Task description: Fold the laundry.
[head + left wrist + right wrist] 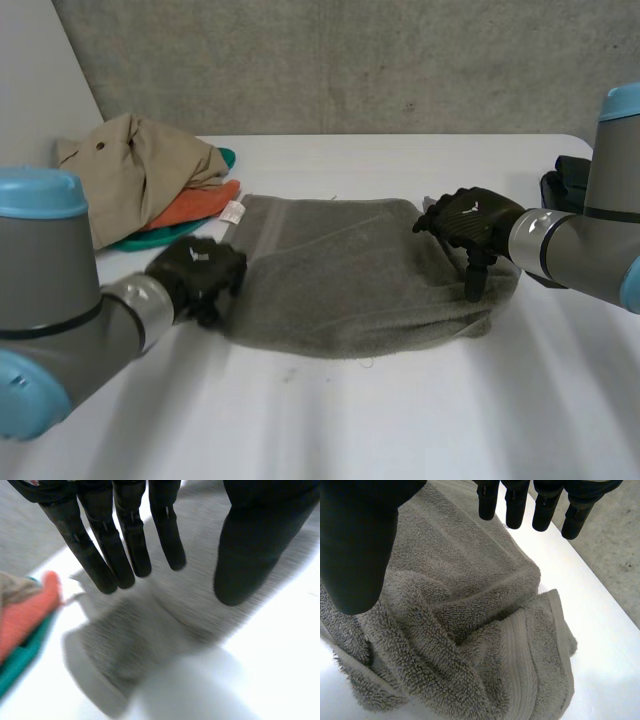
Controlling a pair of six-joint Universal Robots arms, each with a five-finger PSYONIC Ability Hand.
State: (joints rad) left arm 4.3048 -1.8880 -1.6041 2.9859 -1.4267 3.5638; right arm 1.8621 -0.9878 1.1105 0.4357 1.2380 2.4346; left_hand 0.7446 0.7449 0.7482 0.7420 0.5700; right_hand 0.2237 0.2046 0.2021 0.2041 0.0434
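Note:
A grey towel (340, 285) lies crumpled across the middle of the white table, with a white label (233, 212) at its far left corner. My left hand (200, 272) hovers at the towel's left edge. In the left wrist view its fingers (115, 545) are straight and the thumb stands apart above the towel (125, 645), holding nothing. My right hand (470, 222) is over the towel's bunched right end. The right wrist view shows its fingers (515, 505) straight above the folds of the towel (470, 620), with nothing gripped.
At the back left lies a pile of laundry: a beige garment (130, 170) on an orange cloth (195, 205) and a teal piece (150, 238). A black object (562, 182) sits behind my right arm. The table's far edge meets a concrete wall.

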